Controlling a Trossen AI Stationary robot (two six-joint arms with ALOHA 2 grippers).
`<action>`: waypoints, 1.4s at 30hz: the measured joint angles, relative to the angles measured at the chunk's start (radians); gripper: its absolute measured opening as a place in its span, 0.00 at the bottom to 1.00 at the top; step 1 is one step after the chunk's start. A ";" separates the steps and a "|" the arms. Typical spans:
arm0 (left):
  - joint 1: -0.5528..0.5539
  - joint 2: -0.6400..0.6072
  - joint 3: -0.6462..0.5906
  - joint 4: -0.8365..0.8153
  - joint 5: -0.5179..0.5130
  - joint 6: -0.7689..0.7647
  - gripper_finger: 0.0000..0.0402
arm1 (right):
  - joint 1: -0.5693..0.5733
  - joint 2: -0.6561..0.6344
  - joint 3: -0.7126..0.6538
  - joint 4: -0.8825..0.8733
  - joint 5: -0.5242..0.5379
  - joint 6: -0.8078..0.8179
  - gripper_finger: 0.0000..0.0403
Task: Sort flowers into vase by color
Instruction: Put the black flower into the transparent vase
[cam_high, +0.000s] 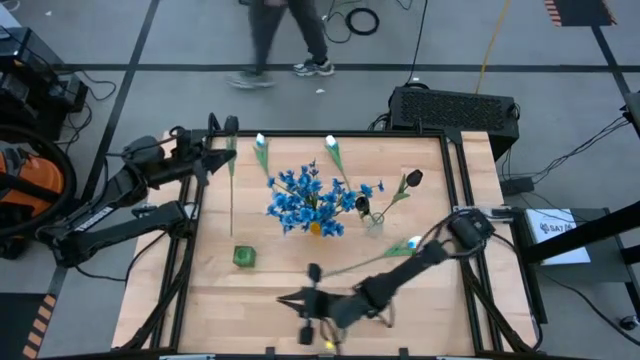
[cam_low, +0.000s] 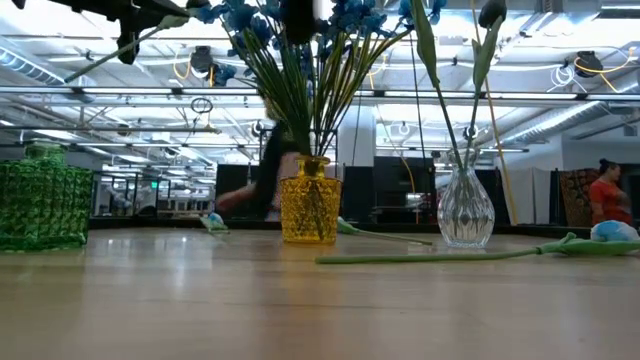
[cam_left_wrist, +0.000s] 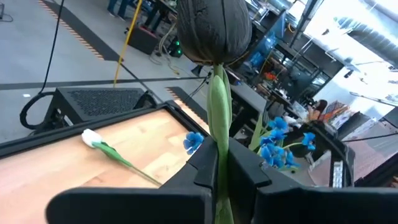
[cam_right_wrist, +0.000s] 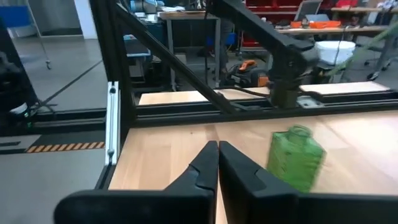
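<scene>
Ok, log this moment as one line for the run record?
left pincer: shut on dark-budded green-stemmed flower, table's far-left edge | right pincer: shut, empty, near front edge | blue flowers: in amber vase | green glass vase: empty

Centre of table (cam_high: 210, 300) crowded: yellow vase (cam_low: 309, 212) packed with blue flowers (cam_high: 305, 200), clear vase (cam_low: 466, 210) just beside it holding a dark bud (cam_high: 413, 179); narrow gap between the two vases, stems spreading overhead; green vase (cam_high: 244, 256) stands alone toward the left front, open wood around it; white tulip (cam_high: 411, 245) with its long stem lies across the right front, blocking a low sweep there; two more white tulips (cam_high: 262, 145) lie behind the bouquet at the far edge; left strip of wood free; right gripper (cam_high: 312, 300) moves well above the table at the near edge, its fingers together.
</scene>
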 joint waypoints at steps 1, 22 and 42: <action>0.000 0.000 0.000 0.000 0.000 0.000 0.06 | -0.012 0.031 0.043 -0.017 -0.013 0.009 0.01; 0.000 -0.001 0.000 0.027 0.000 0.034 0.06 | -0.165 0.449 0.578 -0.161 -0.135 0.197 0.00; 0.000 -0.001 0.000 0.016 0.000 0.053 0.06 | -0.181 0.483 0.579 -0.144 -0.116 0.217 0.00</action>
